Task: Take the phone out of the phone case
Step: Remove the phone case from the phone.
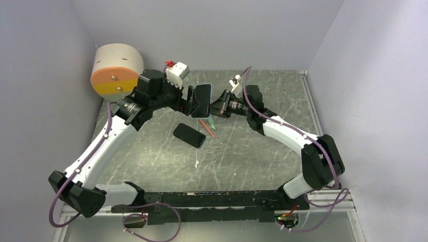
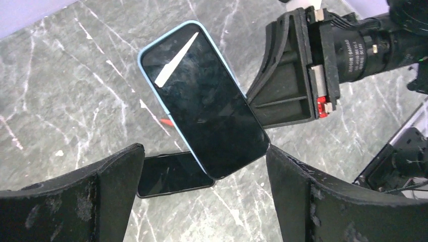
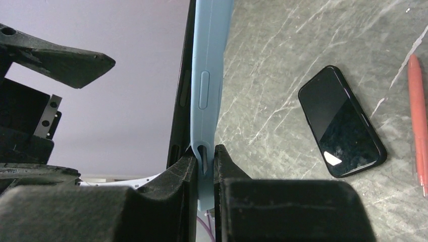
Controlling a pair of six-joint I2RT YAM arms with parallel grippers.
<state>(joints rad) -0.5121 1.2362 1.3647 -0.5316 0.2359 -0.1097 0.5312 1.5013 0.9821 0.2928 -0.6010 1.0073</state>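
Note:
A black phone in a light blue case (image 1: 203,100) is held up in the air above the table's middle. My right gripper (image 1: 214,107) is shut on the case's edge; in the right wrist view its fingertips (image 3: 204,151) pinch the blue case wall (image 3: 207,75), and the phone's black side (image 3: 179,101) shows just left of it. My left gripper (image 1: 192,103) is open on the phone's other side. In the left wrist view its gripper (image 2: 202,151) spans the screen's (image 2: 202,96) lower corner, which lies beyond the right finger (image 2: 303,191).
A second black phone (image 1: 189,135) lies flat on the table below, also in the left wrist view (image 2: 171,174) and right wrist view (image 3: 340,121). A red pen (image 1: 207,126) lies beside it. A beige and orange cylinder (image 1: 116,70) stands back left.

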